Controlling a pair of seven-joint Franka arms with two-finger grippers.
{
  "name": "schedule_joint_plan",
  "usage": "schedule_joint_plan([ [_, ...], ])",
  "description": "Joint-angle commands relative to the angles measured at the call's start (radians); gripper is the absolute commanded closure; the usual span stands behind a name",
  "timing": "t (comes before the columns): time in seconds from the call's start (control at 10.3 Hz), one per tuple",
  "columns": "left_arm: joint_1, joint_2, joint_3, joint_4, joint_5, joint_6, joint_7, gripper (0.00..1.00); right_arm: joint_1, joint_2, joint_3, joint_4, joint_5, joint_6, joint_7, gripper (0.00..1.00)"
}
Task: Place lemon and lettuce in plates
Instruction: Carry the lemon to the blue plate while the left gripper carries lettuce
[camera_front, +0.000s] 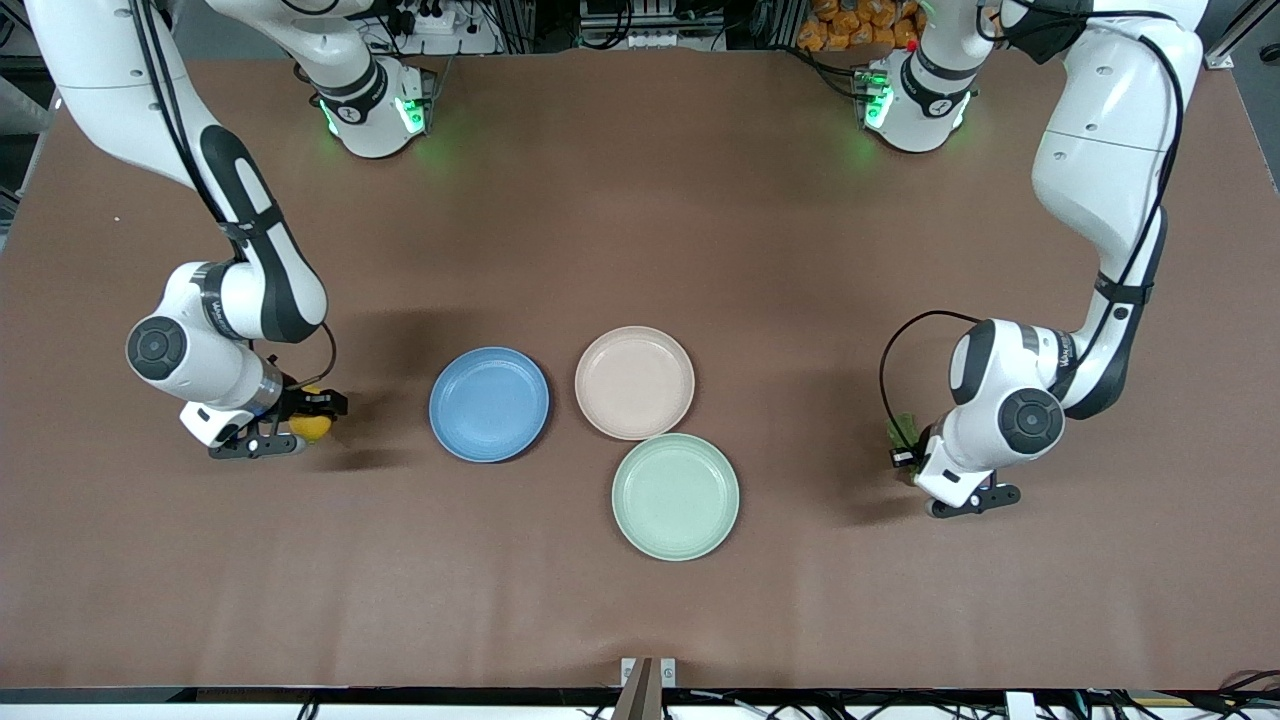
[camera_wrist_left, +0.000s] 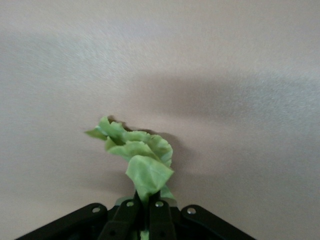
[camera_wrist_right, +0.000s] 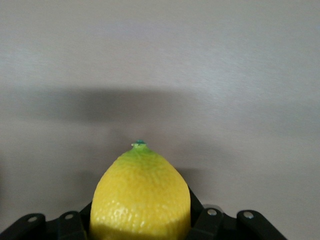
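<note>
The yellow lemon (camera_front: 314, 425) sits between the fingers of my right gripper (camera_front: 305, 425), which is shut on it, low over the table toward the right arm's end, beside the blue plate (camera_front: 489, 404). In the right wrist view the lemon (camera_wrist_right: 141, 195) fills the jaws. My left gripper (camera_front: 908, 450) is shut on the green wrinkly lettuce (camera_front: 903, 431), low over the table toward the left arm's end. The leaf (camera_wrist_left: 137, 152) sticks out from the closed fingers (camera_wrist_left: 159, 212). The blue plate and the beige-pink plate (camera_front: 634, 382) lie side by side mid-table, both bare.
A mint green plate (camera_front: 675, 496) lies nearer the front camera than the beige-pink one, touching its rim. Brown table surface stretches between each gripper and the plates. The arm bases stand along the table's edge farthest from the camera.
</note>
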Motion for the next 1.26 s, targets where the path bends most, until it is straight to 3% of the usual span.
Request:
schedule_joint_plan([
  [0.0,-0.003,-0.1,-0.007,-0.021,-0.011,-0.053,-0.025,1.0,0.001,-0.024,0.042,0.039,0.05,-0.079,0.006,0.53],
  [0.19,-0.003,-0.128,-0.048,-0.02,-0.014,-0.096,-0.055,1.0,0.013,-0.022,0.085,0.08,0.065,-0.119,0.089,0.53],
  [0.77,-0.028,-0.16,-0.189,-0.011,-0.008,-0.181,-0.32,1.0,0.17,0.002,0.088,0.126,0.064,-0.118,0.252,0.52],
  [1.16,-0.161,-0.152,-0.198,-0.005,0.001,-0.179,-0.477,1.0,0.253,0.043,0.087,0.129,0.056,-0.075,0.345,0.51],
])
